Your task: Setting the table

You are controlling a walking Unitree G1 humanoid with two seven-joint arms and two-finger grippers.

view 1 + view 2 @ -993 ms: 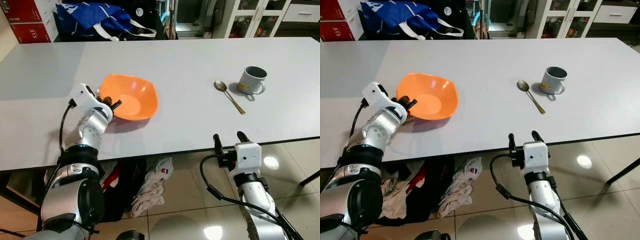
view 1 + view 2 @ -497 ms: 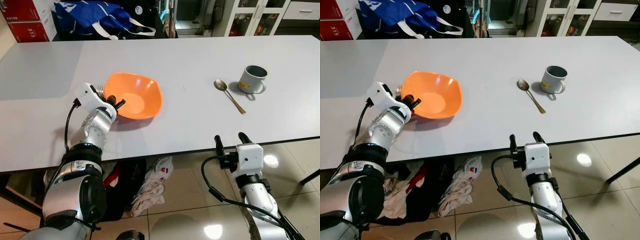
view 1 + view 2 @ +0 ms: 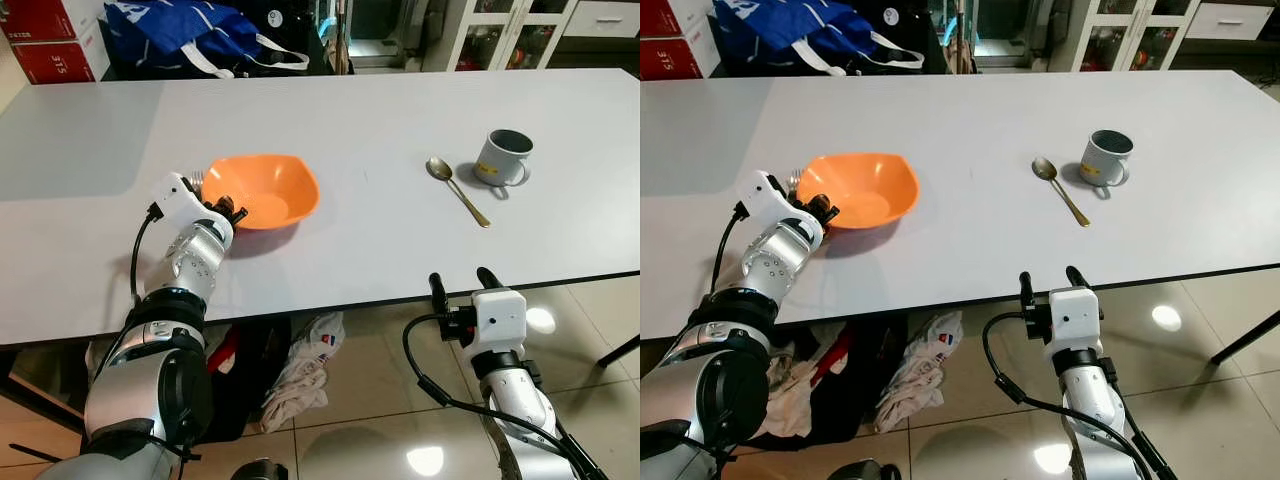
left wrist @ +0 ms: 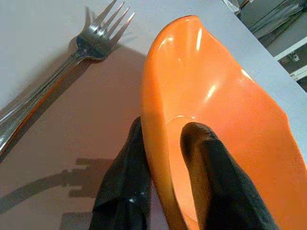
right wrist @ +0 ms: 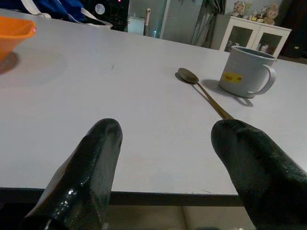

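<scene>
An orange bowl [image 3: 262, 189] rests on the white table [image 3: 360, 130] at the left. My left gripper [image 3: 226, 210] is slightly open around the bowl's near-left rim, one finger inside [image 4: 211, 177] and one outside. A silver fork [image 4: 57, 72] lies on the table just beyond the bowl's left side. A gold spoon [image 3: 458, 192] and a grey mug [image 3: 504, 159] sit at the right. My right gripper [image 3: 462, 284] is open, held just above the table's near edge, pointing toward the spoon [image 5: 204, 93] and mug [image 5: 247, 72].
Blue bags [image 3: 190, 30] and red boxes [image 3: 45, 45] stand behind the table's far edge. A white cabinet [image 3: 520, 35] is at the back right. Clothes [image 3: 300, 365] lie on the tiled floor under the table.
The bowl, tilted up on its rim earlier, has come down flatter onto the table in my left gripper. The right arm has stayed put.
</scene>
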